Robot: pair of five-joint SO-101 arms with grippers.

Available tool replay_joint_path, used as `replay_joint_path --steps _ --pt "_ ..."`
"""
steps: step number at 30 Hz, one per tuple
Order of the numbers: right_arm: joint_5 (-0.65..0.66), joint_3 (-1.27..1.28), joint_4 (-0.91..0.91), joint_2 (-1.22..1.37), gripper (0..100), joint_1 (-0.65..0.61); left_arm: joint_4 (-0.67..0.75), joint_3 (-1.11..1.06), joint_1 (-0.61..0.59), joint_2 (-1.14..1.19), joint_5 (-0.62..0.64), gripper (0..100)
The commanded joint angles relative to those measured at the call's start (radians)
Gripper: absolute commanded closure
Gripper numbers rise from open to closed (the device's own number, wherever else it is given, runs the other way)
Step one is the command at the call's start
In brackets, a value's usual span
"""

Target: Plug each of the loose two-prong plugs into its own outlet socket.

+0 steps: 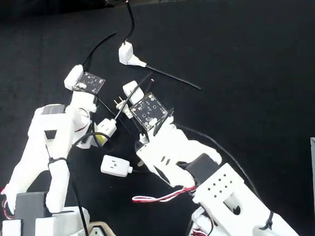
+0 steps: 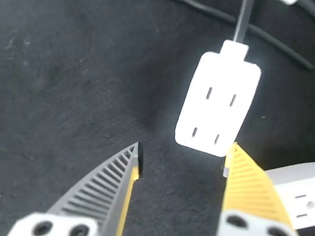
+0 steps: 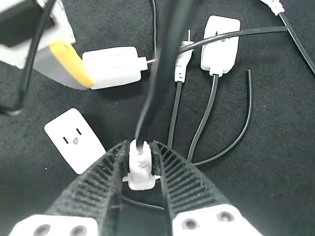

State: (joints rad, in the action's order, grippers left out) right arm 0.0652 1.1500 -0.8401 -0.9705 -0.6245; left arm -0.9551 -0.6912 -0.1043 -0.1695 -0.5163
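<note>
Right pincer (image 3: pixel 140 147): pressed together on a white plug (image 3: pixel 140 172), low in the middle of the right wrist view.
White plug: its long axis runs up and down the frame. Its black cord (image 3: pixel 165 59) leaves the upper end and rises toward the top edge. Its prongs are hidden between the fingers.
In the way: that cord passes close to the camera and hides part of what lies behind it.
Loose plug (image 3: pixel 180 64): lies on the black tabletop (image 1: pixel 251 63) in the upper middle of the right wrist view. Its prongs point to the top edge and its cord trails downward. A thin black cable crosses over its upper end.
White block (image 3: pixel 220 44): just right of the loose plug, long axis vertical, cord leaving its lower end.
Single socket outlet (image 3: pixel 74 140): left of the right pincer, lying flat with its slotted face up, apart from the fingers.
Left pincer (image 2: pixel 184 152): spread, holding nothing.
Double socket block (image 2: pixel 219 105): in the upper right of the left wrist view, with two pairs of slots facing up. Its long axis tilts from upper right to lower left, and its cord leaves the upper end. The yellow finger (image 2: pixel 246 187) has its tip just beside the block's lower end. The grey finger (image 2: pixel 108 189) stands well apart from the block.
</note>
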Motion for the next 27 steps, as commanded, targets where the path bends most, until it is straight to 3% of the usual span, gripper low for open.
replay_joint_path --steps 1,8,12,16,19,27 --pt "0.0 -0.008 0.018 0.002 98.6 0.005 -0.008 0.018 -0.027 -0.023 -0.011 73" --pt "0.0 -0.033 0.095 0.004 98.6 0.003 -0.269 0.128 -0.05 -0.25 -0.008 73" --pt "0.009 -0.074 0.155 0.035 98.6 -0.031 -0.321 0.12 -0.122 -0.477 -0.006 73" --pt "0.005 -0.166 0.16 0.176 98.6 -0.081 -0.319 0.053 -0.254 -0.635 0.003 73" --pt "0.002 -0.251 0.176 0.308 98.6 -0.084 -0.311 -0.019 -0.364 -0.681 0.077 73" --pt "0.008 -0.354 0.408 0.622 98.6 -0.163 -0.184 -0.262 -0.558 -0.743 0.199 73"
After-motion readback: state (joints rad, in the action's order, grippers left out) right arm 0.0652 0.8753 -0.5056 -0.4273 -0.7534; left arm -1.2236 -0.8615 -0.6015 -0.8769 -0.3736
